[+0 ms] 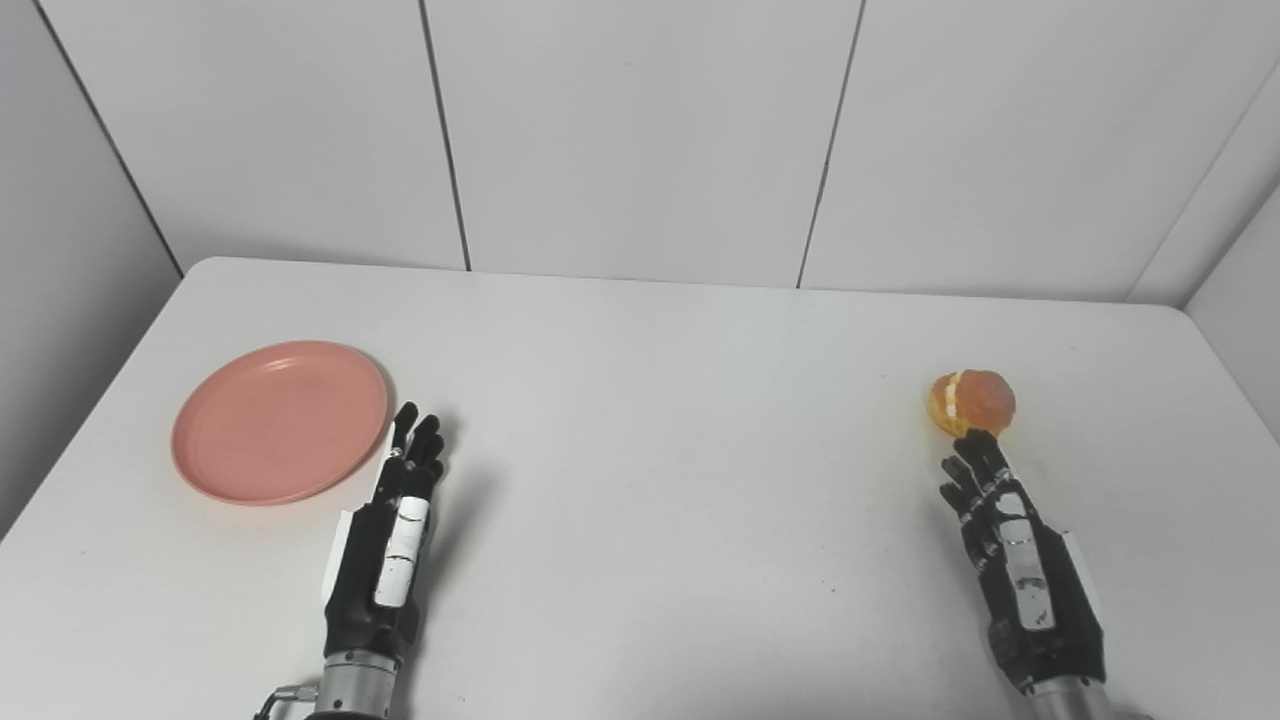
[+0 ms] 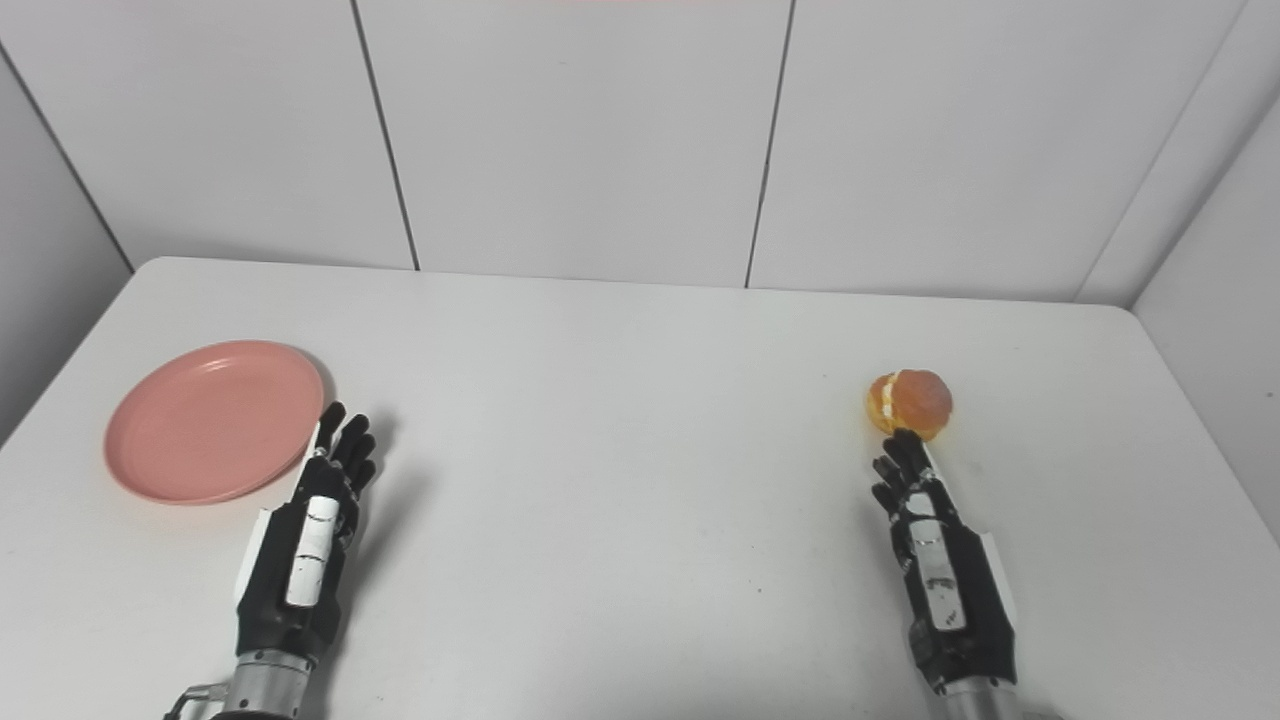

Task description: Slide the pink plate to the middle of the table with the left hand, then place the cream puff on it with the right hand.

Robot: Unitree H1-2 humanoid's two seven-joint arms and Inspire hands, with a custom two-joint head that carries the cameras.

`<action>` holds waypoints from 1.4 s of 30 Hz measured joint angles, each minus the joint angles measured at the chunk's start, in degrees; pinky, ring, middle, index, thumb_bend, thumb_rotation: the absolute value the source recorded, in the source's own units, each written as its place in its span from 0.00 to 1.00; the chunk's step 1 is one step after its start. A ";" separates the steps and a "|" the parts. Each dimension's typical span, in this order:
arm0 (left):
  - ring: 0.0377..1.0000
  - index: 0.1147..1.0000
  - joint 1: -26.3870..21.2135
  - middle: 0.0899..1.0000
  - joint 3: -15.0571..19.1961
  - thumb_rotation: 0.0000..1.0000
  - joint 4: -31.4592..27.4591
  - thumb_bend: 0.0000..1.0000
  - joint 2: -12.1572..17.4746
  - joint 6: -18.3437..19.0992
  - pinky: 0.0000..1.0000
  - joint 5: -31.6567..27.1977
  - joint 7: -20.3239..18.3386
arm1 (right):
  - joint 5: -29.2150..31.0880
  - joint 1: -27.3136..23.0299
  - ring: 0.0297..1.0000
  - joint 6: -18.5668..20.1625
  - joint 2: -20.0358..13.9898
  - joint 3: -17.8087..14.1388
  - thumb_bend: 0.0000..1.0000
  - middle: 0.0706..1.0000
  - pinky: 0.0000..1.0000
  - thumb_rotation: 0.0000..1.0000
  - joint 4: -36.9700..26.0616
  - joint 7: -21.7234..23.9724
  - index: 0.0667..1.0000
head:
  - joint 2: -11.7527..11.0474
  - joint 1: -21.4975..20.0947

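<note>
A pink plate lies empty on the left side of the white table. A golden-brown cream puff with a cream seam sits on the right side. My left hand is open and empty, fingers stretched forward, just to the right of the plate's near right rim. My right hand is open and empty, fingers stretched forward, with its fingertips just short of the cream puff. The same scene shows in the right eye view, with plate, puff, left hand and right hand.
White panelled walls close off the table at the back and on both sides. The table's rounded far corners show at left and right.
</note>
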 measured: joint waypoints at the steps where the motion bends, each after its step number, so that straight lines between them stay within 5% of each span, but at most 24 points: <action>1: 1.00 1.00 -0.08 1.00 -0.46 0.88 0.10 0.75 -0.51 -0.06 1.00 0.35 0.26 | 0.33 -0.24 0.97 -0.07 -0.41 -0.25 0.86 0.96 1.00 0.85 0.69 0.27 0.94 | -0.18 0.19; 9: 1.00 1.00 -0.11 1.00 -1.84 0.90 0.30 0.66 -2.15 -0.09 1.00 2.74 1.45 | 2.53 -0.87 0.98 -1.43 -2.24 -1.25 0.85 0.97 1.00 0.85 2.84 2.81 0.94 | -2.28 2.91; 28: 1.00 0.99 -1.63 0.99 -2.05 0.88 2.38 0.72 -2.91 -4.46 1.00 2.43 2.58 | 4.86 -1.34 0.95 -1.10 -3.05 -2.28 0.79 0.93 0.97 0.86 4.11 4.93 0.91 | -4.40 5.02; 37: 0.92 0.91 -1.33 0.92 -2.15 0.85 -1.72 0.82 -3.55 -2.14 0.93 -0.13 2.57 | 5.82 -0.09 0.93 2.45 -2.91 -2.75 0.73 0.92 0.94 0.85 2.40 3.65 0.92 | -4.84 5.29; 42: 0.90 0.88 -6.34 0.90 -0.74 0.86 -7.60 0.82 -1.66 0.48 0.94 -2.14 2.53 | 5.82 -0.06 0.92 3.30 -2.72 -2.85 0.73 0.91 0.91 0.81 2.31 3.07 0.90 | -5.01 5.38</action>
